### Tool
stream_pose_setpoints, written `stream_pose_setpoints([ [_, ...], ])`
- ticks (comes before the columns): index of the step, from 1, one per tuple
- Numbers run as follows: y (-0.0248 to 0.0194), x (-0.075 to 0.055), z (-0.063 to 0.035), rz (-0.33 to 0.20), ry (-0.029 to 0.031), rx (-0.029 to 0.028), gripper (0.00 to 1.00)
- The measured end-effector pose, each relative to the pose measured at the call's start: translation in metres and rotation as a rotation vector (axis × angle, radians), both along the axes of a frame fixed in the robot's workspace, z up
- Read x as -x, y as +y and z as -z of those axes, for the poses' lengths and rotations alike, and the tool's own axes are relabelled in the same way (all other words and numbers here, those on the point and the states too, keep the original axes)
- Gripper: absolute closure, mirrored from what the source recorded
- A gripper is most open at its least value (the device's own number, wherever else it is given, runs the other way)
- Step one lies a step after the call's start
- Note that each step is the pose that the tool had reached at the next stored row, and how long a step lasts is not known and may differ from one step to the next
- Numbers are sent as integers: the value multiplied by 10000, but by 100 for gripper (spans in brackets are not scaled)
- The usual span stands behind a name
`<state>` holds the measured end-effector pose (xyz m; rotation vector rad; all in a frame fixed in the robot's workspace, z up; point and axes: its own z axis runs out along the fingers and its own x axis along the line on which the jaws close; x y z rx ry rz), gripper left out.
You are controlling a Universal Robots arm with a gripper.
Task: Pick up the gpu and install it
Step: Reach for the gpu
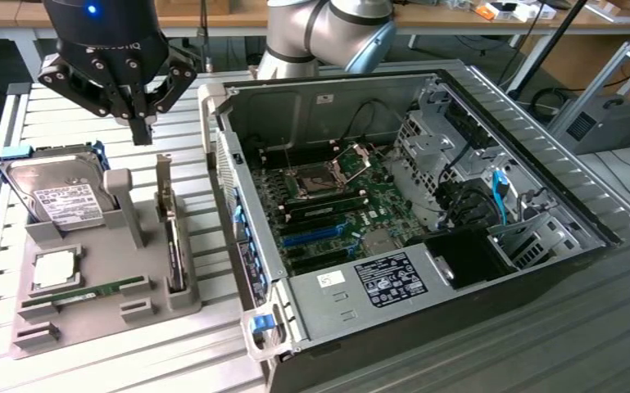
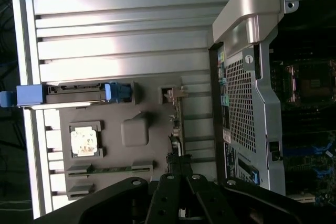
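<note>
The gpu [image 1: 169, 237] stands on its long edge in a slot of the grey holder tray [image 1: 101, 323], its grey bracket end toward the far side. My gripper [image 1: 141, 131] hangs above that tray, fingers shut and pointing down, with nothing held. It is a short way above the card, not touching it. In the wrist view the gpu [image 2: 177, 129] appears edge-on, just ahead of my gripper [image 2: 181, 167]. The open computer case [image 1: 402, 205] lies beside the tray, with its motherboard and blue slots [image 1: 320, 233] exposed.
The tray also holds a hard drive [image 1: 69, 196] in a blue-handled caddy, a CPU [image 1: 55, 268] and a green RAM stick [image 1: 85, 292]. The case's metal wall [image 2: 247, 103] stands close beside the gpu. Everything rests on a ribbed metal table [image 1: 96, 106].
</note>
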<state>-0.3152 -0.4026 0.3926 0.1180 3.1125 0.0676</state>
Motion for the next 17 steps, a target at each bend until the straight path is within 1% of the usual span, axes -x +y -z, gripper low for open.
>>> stream_pose_setpoints([
  [3,-48,6,0,1,0,0,89],
  [4,-74,9,0,0,0,0,89],
  [10,-189,21,0,0,0,0,89],
  [13,-254,26,0,0,-1,0,89],
  [17,-324,32,-1,0,1,1,89],
])
